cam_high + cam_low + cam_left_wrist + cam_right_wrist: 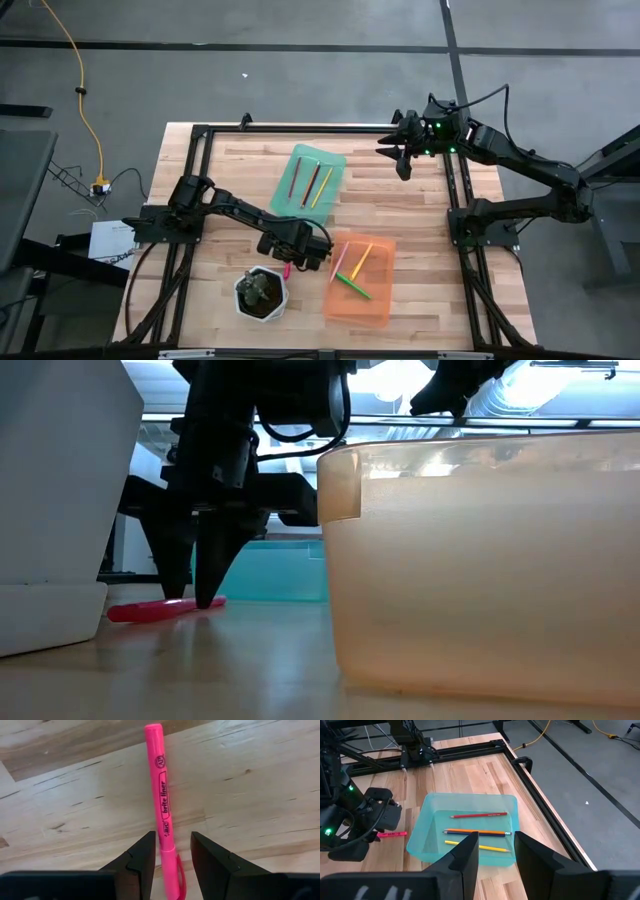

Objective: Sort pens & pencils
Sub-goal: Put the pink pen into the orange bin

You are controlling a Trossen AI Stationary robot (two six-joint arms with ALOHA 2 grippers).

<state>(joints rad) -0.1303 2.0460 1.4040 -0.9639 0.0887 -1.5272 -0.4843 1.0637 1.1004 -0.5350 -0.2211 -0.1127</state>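
My left gripper (170,857) is down, fingers open astride the pink highlighter (161,795) — squeeze next, then lift toward the orange tray (375,300). Right gripper (492,852) waits open.

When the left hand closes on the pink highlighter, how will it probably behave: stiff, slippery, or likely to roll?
The pink highlighter looks like a rigid plastic barrel, so it should stay stiff. Its smooth round body lies flat on the wooden table and may roll if nudged. The left hand straddles one end, off-centre, so the highlighter might tilt when lifted.
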